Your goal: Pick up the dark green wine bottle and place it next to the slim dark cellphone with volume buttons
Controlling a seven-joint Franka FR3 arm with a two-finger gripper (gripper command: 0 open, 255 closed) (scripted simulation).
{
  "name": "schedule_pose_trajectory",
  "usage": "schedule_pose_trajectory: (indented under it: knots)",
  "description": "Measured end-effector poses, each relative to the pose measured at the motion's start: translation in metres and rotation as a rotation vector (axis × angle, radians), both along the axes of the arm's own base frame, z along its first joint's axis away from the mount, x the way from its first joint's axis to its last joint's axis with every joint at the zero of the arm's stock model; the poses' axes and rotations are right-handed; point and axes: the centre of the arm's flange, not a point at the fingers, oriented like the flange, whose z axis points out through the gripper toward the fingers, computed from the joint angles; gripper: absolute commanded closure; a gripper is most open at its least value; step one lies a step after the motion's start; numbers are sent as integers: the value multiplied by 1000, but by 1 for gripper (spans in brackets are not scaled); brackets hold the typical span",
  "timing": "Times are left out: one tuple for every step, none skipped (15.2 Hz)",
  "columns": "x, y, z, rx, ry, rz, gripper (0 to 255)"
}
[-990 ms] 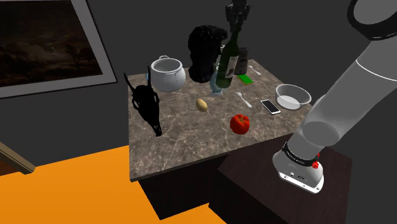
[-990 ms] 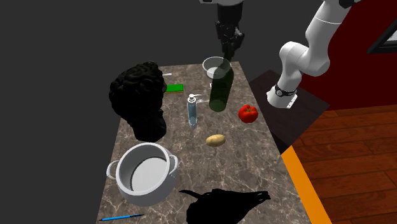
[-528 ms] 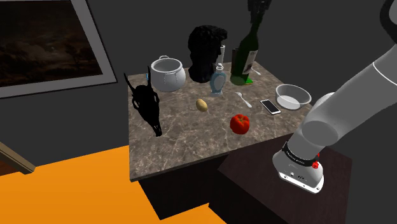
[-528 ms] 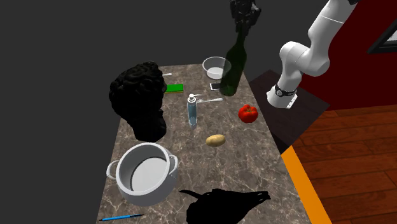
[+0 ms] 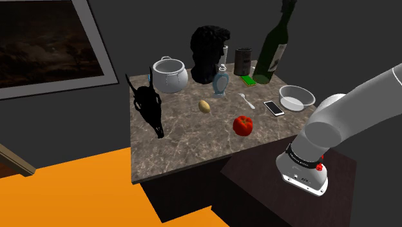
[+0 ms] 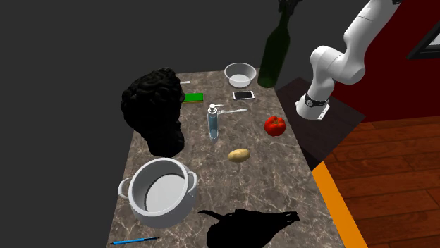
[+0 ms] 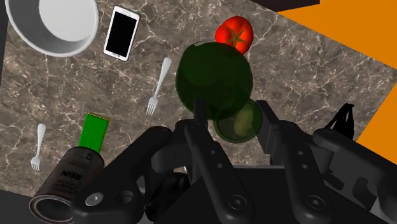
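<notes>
My gripper (image 5: 287, 8) is shut on the neck of the dark green wine bottle (image 5: 273, 57). The bottle hangs tilted above the table's back right in the shoulder view, over the green card (image 5: 248, 80). In the second exterior view the bottle (image 6: 274, 58) hangs under the gripper (image 6: 288, 7), beside the white bowl (image 6: 240, 73). The wrist view looks down the bottle (image 7: 213, 77), with the gripper (image 7: 233, 121) clasping its neck. The cellphone (image 5: 273, 108) has a black screen and a white frame. It lies flat in front of the bowl (image 5: 297, 98), with the same phone (image 7: 121, 32) well off from the bottle.
On the marble table (image 5: 180, 142) stand a red tomato (image 5: 242, 125), a potato (image 5: 204, 106), a white pot (image 5: 169, 74), a black bust (image 5: 208, 50), a black skull (image 5: 148, 106), a spray bottle (image 5: 221, 80) and a dark can (image 5: 243, 62). A fork (image 5: 245, 98) lies near the phone.
The gripper has carried the bottle toward the shoulder view's right, from beside the spray bottle to above the green card, nearer the bowl and phone, and a little higher.
</notes>
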Motion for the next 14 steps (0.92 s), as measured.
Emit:
schedule_pose_trajectory:
  knots:
    - [-10, -5, 11, 0, -1, 0, 255]
    - [-22, -6, 15, 0, 0, 0, 255]
    - [-33, -6, 21, 0, -1, 0, 255]
    - [-44, -7, 28, -1, -1, 0, 255]
    - [-55, -12, 35, 0, -1, 0, 255]
    - [-63, -12, 45, -1, -1, 0, 255]
    - [-75, -17, 51, 0, -1, 0, 255]
    - [-88, -18, 56, 0, 0, 0, 255]
    - [-99, -18, 64, 0, -1, 0, 255]
    - [-111, -21, 69, 0, -1, 0, 255]
    - [-120, -24, 75, 0, -1, 0, 255]
    - [-134, -25, 82, -1, -1, 0, 255]
    - [-144, -25, 87, -1, -1, 0, 255]
    - [-155, -30, 93, 0, -1, 0, 255]
